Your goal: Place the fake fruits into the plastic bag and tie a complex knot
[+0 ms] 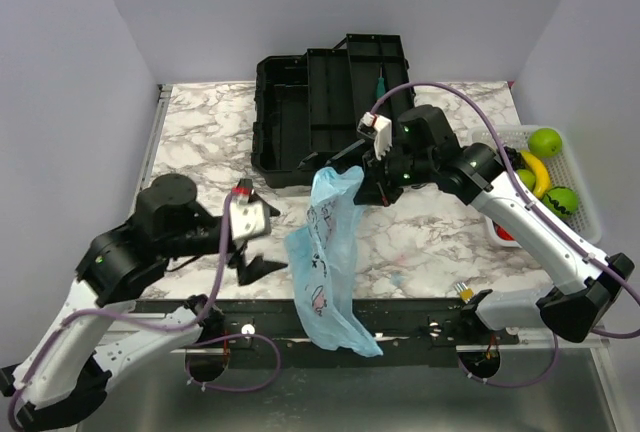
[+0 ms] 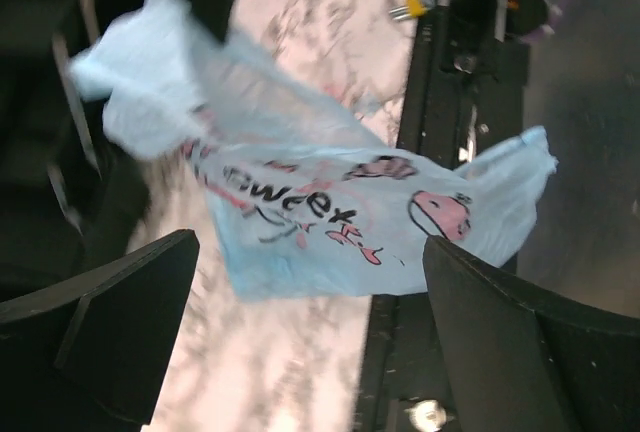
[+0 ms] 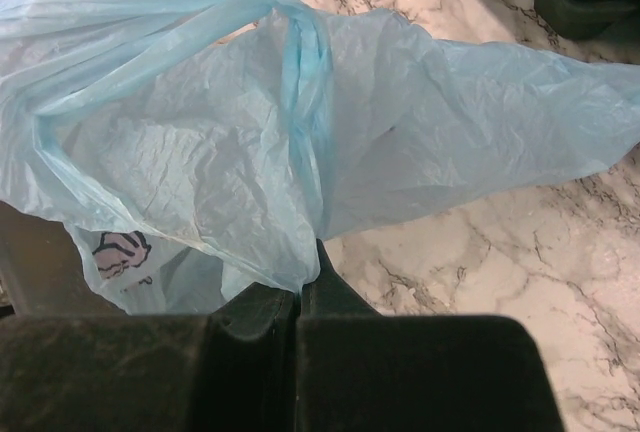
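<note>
The right arm's fingers (image 3: 300,297) are clenched on a fold of thin film near the mouth of the light-blue plastic bag (image 1: 330,262), while the left arm's fingers (image 1: 262,267) stand released and wide apart just beside the bag's middle. The bag's long axis runs from the right arm's hold, across the marble tabletop (image 1: 200,142), toward the arms' bases, and its printed lower end drapes past the tabletop's near edge. From the left wrist the bag lies straight ahead between the 2 spread fingers, so the left arm looks best placed to take a 2nd hold and open the mouth. The bag hangs limp and looks empty. The fake fruits (image 1: 545,142), among them green ones and a banana (image 1: 535,172), sit in the white mesh basket (image 1: 585,217) at the tabletop's right edge, well apart from the bag and nearer the occupied right arm. Nothing is tied yet, and the task appears to be at its opening stage
</note>
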You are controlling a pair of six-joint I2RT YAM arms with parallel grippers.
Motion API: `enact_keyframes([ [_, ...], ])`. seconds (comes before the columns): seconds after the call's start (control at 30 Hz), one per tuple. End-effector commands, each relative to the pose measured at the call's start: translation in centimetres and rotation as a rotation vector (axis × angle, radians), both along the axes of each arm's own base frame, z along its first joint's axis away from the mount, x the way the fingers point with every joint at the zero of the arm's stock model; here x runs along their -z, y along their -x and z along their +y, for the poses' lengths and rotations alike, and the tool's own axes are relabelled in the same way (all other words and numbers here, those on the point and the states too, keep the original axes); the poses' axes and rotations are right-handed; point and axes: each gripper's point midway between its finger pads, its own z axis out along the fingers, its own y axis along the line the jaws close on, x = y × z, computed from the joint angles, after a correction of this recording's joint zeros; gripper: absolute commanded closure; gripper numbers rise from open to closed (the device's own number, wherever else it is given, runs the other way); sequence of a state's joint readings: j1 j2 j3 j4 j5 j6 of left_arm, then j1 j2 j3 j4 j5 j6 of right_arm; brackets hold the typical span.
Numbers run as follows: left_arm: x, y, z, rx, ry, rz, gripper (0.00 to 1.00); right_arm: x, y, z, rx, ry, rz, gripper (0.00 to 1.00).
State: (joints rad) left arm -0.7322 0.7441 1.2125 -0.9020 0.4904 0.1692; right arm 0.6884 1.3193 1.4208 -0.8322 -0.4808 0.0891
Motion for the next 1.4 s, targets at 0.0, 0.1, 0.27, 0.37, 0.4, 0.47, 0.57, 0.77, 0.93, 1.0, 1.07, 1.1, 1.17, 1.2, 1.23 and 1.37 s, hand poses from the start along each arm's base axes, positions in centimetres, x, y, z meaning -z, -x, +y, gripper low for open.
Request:
enact_keyframes([
  [0.0,-1.2,6.5,0.6,0.573,-0.089,-0.387,0.01,-2.2,0.2,0.6,0.015,-0.069,0.002,0.99],
  [0.1,-0.5,7.1,-0.1,0.704,-0.186,-0.442,0.01,-2.0,-0.1,0.8,0.034,-0.075,0.005,0.99],
  [0.27,0.6,6.4,-1.8,0.896,-0.356,-0.694,0.02,-2.3,-0.4,1.1,0.036,-0.079,0.009,0.99],
  [0.37,2.0,6.6,-2.4,1.032,-0.461,-0.834,0.01,-2.4,-0.1,1.2,0.023,-0.083,0.017,0.99],
  [0.4,2.6,6.4,-2.7,1.059,-0.488,-0.874,0.02,-2.4,0.0,1.2,0.016,-0.084,0.018,0.99],
  [0.47,4.1,5.9,-3.2,1.100,-0.542,-0.931,0.02,-2.6,0.5,1.1,-0.005,-0.091,0.023,0.99],
  [0.57,7.9,4.2,-2.2,1.165,-0.697,-0.984,0.04,-2.9,1.7,1.0,-0.056,-0.104,0.038,0.99],
  [0.77,11.8,1.8,-2.7,1.129,-0.749,-1.211,0.20,-2.7,3.8,0.4,-0.137,-0.104,0.066,0.99],
  [0.93,7.3,3.1,-4.8,0.979,-0.532,-1.174,0.75,-3.4,4.7,0.2,-0.158,-0.120,0.082,0.99],
  [1.0,2.6,4.8,-4.6,0.913,-0.382,-0.974,1.00,-3.7,3.8,-0.1,-0.121,-0.095,0.037,1.00],
  [1.07,-1.3,5.8,-4.0,0.854,-0.263,-0.822,1.00,-4.4,1.5,-0.6,-0.067,-0.052,-0.065,0.99],
  [1.1,-2.5,6.0,-3.9,0.828,-0.214,-0.778,1.00,-4.8,0.0,-0.9,-0.028,-0.029,-0.118,0.99],
  [1.17,-4.1,5.6,-3.7,0.757,-0.149,-0.723,1.00,-5.5,-2.5,-1.0,-0.012,0.008,-0.207,0.99],
  [1.2,-4.4,5.3,-3.8,0.727,-0.128,-0.700,1.00,-5.5,-3.8,-0.8,-0.004,0.030,-0.233,0.99],
  [1.23,-4.5,5.0,-4.0,0.700,-0.107,-0.673,1.00,-5.5,-5.0,-0.6,0.000,0.051,-0.254,0.99],
  [1.37,-2.1,2.7,-5.3,0.586,-0.100,-0.635,1.00,-4.8,-8.7,0.2,0.026,0.111,-0.330,0.87],
])
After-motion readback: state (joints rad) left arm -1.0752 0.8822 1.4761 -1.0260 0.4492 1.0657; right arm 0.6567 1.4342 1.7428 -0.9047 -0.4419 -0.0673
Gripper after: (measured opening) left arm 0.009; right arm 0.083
